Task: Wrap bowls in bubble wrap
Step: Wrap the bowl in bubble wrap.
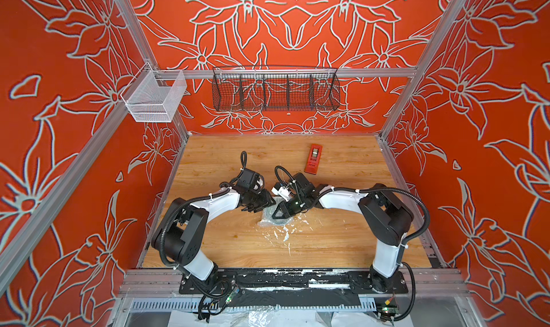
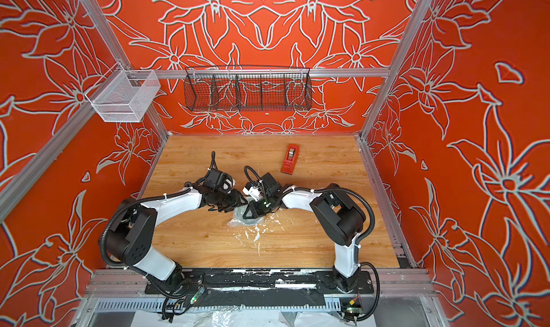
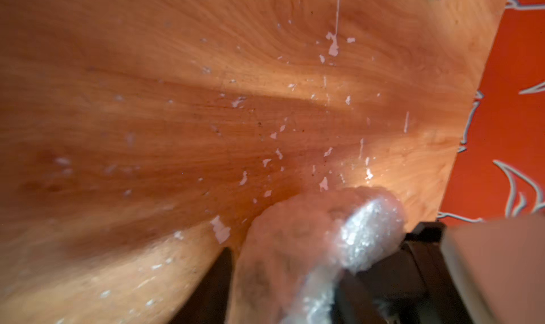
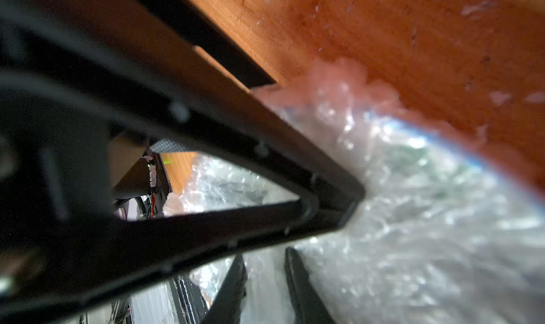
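Two arms (image 1: pixel 214 202) (image 1: pixel 342 199) arched inward over bubble wrap (image 1: pixel 265 219)

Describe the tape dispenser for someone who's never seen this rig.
Start at the wooden table. Toward its far edge, right of centre, the tape dispenser lies alone. It's the only red slab there; the bubble wrap nearer the front is whitish, crumpled.

2 top views bright, sharp, edges bowed; wrist views blurred close up, glare on bubble wrap (image 3: pixel 371 234).
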You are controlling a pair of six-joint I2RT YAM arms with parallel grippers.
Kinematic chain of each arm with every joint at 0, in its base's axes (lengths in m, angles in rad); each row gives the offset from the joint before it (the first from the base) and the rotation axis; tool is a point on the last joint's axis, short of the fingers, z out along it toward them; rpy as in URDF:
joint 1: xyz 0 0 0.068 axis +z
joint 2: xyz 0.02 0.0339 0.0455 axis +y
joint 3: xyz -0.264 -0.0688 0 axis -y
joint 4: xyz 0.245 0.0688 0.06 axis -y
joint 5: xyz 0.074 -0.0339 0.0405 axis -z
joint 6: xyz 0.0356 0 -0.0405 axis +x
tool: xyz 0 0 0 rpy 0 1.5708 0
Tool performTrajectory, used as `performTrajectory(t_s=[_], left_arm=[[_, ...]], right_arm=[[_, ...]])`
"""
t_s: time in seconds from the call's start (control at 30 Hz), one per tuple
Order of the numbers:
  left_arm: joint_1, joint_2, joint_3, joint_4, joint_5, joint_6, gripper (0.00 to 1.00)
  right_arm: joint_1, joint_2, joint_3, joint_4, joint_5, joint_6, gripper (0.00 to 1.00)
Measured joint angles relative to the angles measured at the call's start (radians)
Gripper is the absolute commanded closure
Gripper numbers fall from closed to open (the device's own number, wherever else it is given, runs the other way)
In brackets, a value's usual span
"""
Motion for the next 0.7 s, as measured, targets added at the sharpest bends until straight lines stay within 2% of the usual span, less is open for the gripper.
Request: performTrajectory(t_s=[0.1,0.23,0.37,0.7], left_arm=[[0.006,0.003,-0.008,0.016,0.006,0.015,0.72],[0.007,0.002,-0.017,0.021,0.016,0.042,0.84],[0.008,0.002,-0.020,0.022,0.025,0.064,1.00],[0.013,0.002,-0.020,0.018,0.017,0.089,1.00]], right_arm=[[0.000,0.000,0.001,0.002,0.001,0.001,0.75],[0.000,0.002,0.005,0.006,0.001,0.005,0.75],[0.000,0.005,0.005,0.009,0.002,0.013,0.73],[0.000,-0.056,-0.043,0.040,0.005,0.023,0.69]])
